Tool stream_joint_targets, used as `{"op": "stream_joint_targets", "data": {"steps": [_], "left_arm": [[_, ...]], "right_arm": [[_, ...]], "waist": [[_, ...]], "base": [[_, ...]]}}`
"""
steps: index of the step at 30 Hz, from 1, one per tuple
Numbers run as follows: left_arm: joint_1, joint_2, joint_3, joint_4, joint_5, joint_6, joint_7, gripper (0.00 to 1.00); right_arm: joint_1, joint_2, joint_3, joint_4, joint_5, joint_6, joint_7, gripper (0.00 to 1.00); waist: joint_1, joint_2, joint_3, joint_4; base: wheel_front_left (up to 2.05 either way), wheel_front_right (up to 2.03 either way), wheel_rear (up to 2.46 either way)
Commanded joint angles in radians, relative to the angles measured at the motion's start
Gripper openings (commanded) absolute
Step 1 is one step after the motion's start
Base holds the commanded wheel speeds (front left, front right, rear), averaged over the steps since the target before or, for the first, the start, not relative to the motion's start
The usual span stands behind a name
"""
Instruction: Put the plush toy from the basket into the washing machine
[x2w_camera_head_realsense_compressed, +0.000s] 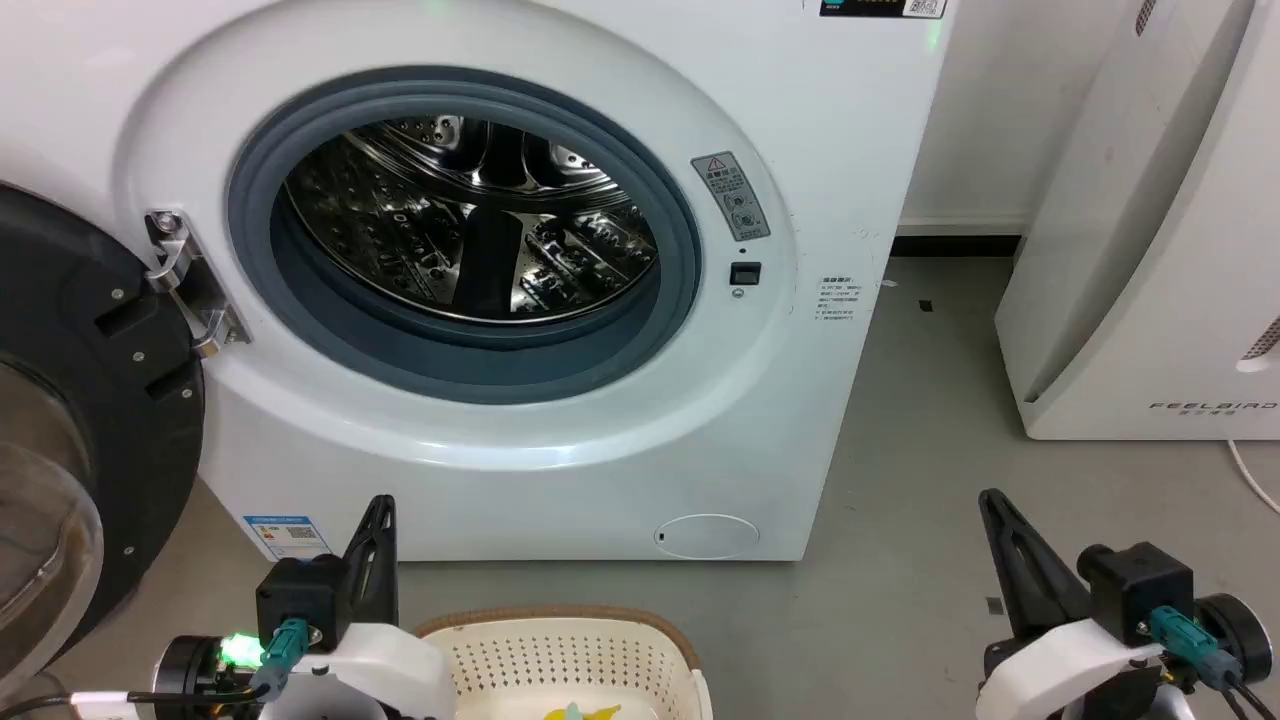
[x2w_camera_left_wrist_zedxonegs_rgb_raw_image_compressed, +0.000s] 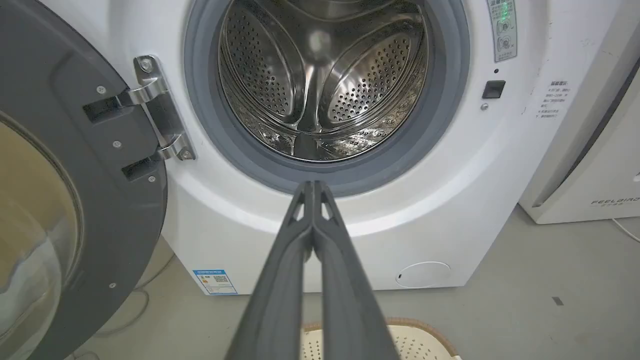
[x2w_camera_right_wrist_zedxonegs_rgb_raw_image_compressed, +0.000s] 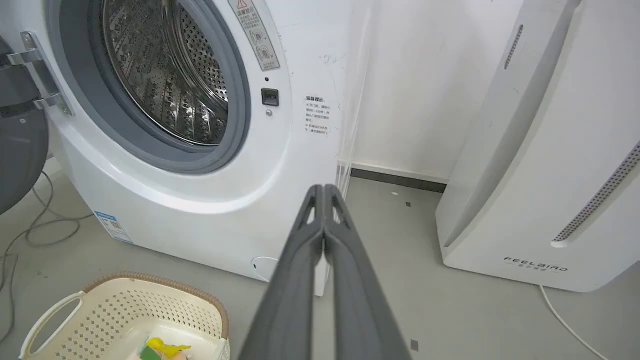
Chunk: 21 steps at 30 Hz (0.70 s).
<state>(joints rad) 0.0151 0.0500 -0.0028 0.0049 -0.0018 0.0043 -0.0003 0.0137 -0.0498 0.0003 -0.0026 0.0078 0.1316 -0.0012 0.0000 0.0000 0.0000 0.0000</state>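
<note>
Plush toy (x2w_camera_right_wrist_zedxonegs_rgb_raw_image_compressed: 165, 346) clearest from right wrist

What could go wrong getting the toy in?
The plush toy lies low in the basket, so the shut left gripper might snag the wall or shove the basket. The open door stands close on the left; the arm might bump it. A dropped toy might stop on the grey seal.

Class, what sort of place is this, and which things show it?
Probably a laundry room: a front-loading washing machine with its door open, a basket on the floor, a white FEELBIRD appliance alongside.
</note>
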Motion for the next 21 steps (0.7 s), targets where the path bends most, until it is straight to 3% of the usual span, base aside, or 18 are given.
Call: {"op": "stream_joint_targets", "data": {"steps": [1,11,12,21], "left_arm": [[-0.015,0.000,0.003,-0.005,0.002,-0.004,0.000,0.00],[-0.015,0.000,0.003,-0.005,0.002,-0.004,0.000,0.00],[0.000,0.000,0.000,0.000,0.000,0.000,0.000,1.00],[-0.004,0.000,-0.009,0.009,-0.008,0.012,-0.012,1.00]], "right_arm": [[-0.014,0.000,0.000,0.003,-0.008,-0.001,0.001,0.00],[-0.014,0.000,0.000,0.003,-0.008,-0.001,0.001,0.00],[0.000,0.000,0.000,0.000,0.000,0.000,0.000,1.00],[0.000,0.000,-0.005,-0.003,0.014,0.000,-0.012,1.00]], "waist": [[0.0000,0.0000,0.000,0.000],[0.0000,0.0000,0.000,0.000],[0.0000,0.0000,0.000,0.000],[0.0000,0.0000,0.003,0.000]], "base": [[0.00,0.00,0.00],[0.00,0.00,0.00],[0.00,0.00,0.00],[0.00,0.00,0.00]]}}
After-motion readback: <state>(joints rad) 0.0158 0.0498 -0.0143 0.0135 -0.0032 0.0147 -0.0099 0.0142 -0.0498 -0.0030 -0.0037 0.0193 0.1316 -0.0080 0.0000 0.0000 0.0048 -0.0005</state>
